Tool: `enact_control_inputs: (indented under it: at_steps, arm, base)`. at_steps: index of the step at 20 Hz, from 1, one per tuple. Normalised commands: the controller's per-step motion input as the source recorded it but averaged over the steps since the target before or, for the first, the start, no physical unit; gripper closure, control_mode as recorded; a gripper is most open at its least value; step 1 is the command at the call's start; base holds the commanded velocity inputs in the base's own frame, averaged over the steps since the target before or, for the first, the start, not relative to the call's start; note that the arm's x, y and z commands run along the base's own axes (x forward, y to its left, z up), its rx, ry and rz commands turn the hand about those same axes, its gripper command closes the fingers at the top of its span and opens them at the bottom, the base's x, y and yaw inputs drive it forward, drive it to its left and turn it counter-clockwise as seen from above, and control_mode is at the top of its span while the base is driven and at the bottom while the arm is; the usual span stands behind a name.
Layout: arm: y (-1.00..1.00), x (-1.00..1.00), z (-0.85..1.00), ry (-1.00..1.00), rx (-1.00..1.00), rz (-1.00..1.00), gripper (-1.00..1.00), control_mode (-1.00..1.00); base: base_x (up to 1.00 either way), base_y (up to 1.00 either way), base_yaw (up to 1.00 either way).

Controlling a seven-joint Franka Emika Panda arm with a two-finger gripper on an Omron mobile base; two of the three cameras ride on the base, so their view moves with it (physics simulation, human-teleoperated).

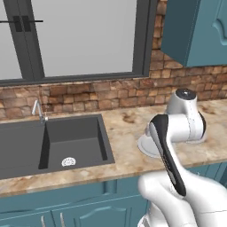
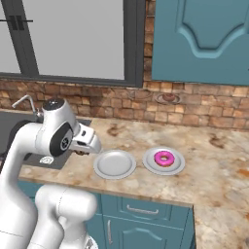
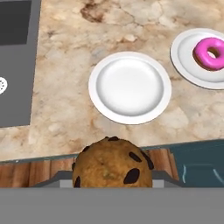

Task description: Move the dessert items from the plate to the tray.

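Note:
A pink-iced ring doughnut [image 3: 209, 52] [image 2: 164, 158] lies on a round pale plate [image 3: 183, 57] [image 2: 151, 165] on the counter, to the right. A second pale plate [image 3: 130, 87] [image 2: 114, 164] sits bare beside it on the left. In the hand view my gripper [image 3: 112, 180] is shut on a brown chocolate-chip muffin [image 3: 112, 168], held over the counter's front edge, nearer than the bare plate. From the right base view the hand [image 2: 86, 140] hovers just left of that bare plate. The tray is out of view.
A dark sink [image 1: 53, 142] [image 3: 13, 65] with a faucet [image 1: 39, 111] is set into the counter to the left. A brick wall and window stand behind, and a teal upper cabinet [image 2: 199, 39] hangs at the right. Marbled counter [image 2: 214, 165] extends rightwards past the doughnut plate.

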Motion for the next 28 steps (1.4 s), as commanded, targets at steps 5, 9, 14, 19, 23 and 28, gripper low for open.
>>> enact_control_inputs:
  at_steps: [5, 9, 14, 19, 23, 28]
  arm:
    - [0.05, 0.0, 0.0, 0.0, 0.0, 0.0, 1.0, 1.0]
    - [0.0, 0.0, 0.0, 0.0, 0.0, 0.0, 1.0, 1.0]
    - [0.0, 0.0, 0.0, 0.0, 0.0, 0.0, 1.0, 1.0]
    - [0.0, 0.0, 0.0, 0.0, 0.0, 0.0, 1.0, 1.0]
    - [0.0, 0.0, 0.0, 0.0, 0.0, 0.0, 1.0, 1.0]
    - [0.0, 0.0, 0.0, 0.0, 0.0, 0.0, 1.0, 1.0]
  base:
    - [0.01, 0.46, -0.01]
    - [0.08, 0.98, -0.07]
    - [0.02, 1.0, -0.04]
    - [0.0, 1.0, -0.01]
    - [0.01, 1.0, -0.01]
    - [0.0, 1.0, 0.0]
